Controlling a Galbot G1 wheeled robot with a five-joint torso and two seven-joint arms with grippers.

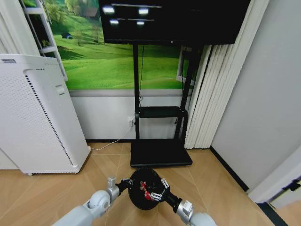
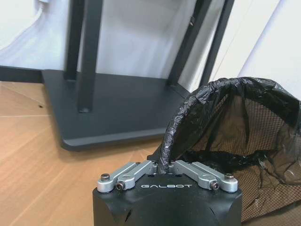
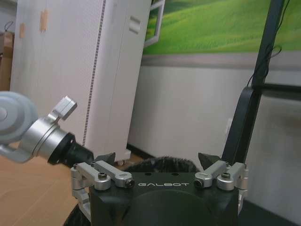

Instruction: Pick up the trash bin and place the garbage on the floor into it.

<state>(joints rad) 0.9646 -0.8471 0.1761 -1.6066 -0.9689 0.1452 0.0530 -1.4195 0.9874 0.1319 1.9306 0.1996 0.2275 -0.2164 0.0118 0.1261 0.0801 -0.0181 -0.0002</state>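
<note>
The trash bin (image 1: 141,201) is a small black round mesh basket lined with a black bag, low in the head view between my two arms. My left gripper (image 1: 127,184) is shut on the bin's rim; the left wrist view shows the gripper (image 2: 164,165) pinching the rim and bag of the bin (image 2: 244,141). My right gripper (image 1: 158,190) hovers open over the bin's mouth, and in the right wrist view it (image 3: 157,159) has its fingers spread above the bin's rim (image 3: 162,165). Red-and-white garbage (image 1: 147,193) lies inside the bin.
A tall white perforated appliance (image 1: 37,117) stands at the left. Just beyond the bin is the black base plate (image 1: 160,153) of a TV stand, with its posts and cable behind. White curtains (image 1: 207,94) and a grey wall close the right side. The floor is wood.
</note>
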